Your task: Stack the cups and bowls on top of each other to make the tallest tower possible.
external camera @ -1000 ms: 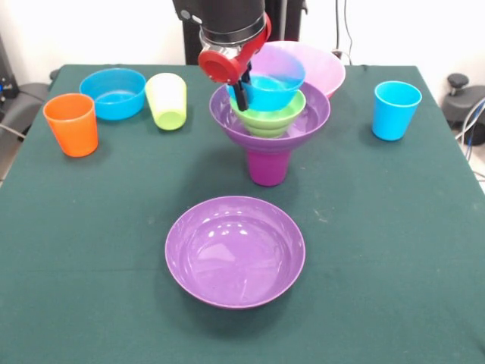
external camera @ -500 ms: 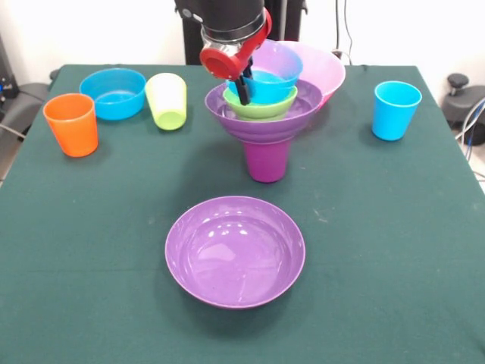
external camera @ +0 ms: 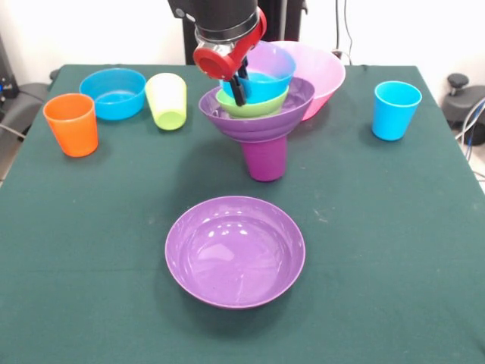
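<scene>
The tower stands mid-table: the purple cup (external camera: 265, 159) carries a wide purple bowl (external camera: 254, 120), with the small green bowl (external camera: 250, 106) and a small blue bowl (external camera: 265, 82) nested in it. The upper bowls lean towards the picture's left. My gripper (external camera: 238, 89) comes down from above and is shut on the left rim of the small blue bowl. The second wide purple bowl (external camera: 235, 250) lies in front. The pink bowl (external camera: 324, 70) is behind the tower.
At the left stand the orange cup (external camera: 71, 123), the other small blue bowl (external camera: 114, 92) and the lime green cup (external camera: 167, 100). The light blue cup (external camera: 395, 110) stands at the right. The green table (external camera: 379, 243) ends at all sides but the front, where it runs out of the picture.
The blue and green bowls have tilted left with the wide purple bowl. My gripper and the top of the tower have shifted left, and the wide bowl now sits off-centre on the cup.
</scene>
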Tool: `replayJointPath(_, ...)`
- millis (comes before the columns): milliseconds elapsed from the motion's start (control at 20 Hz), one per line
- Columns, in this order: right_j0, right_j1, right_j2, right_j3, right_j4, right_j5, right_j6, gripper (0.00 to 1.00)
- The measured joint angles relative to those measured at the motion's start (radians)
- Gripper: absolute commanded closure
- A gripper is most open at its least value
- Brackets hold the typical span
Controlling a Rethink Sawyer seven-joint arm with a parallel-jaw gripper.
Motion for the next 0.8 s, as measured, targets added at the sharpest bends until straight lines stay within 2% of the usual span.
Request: replayJointPath(800, -0.005, 0.0, 0.014, 0.008, 0.001, -0.067, 0.0, 1.0)
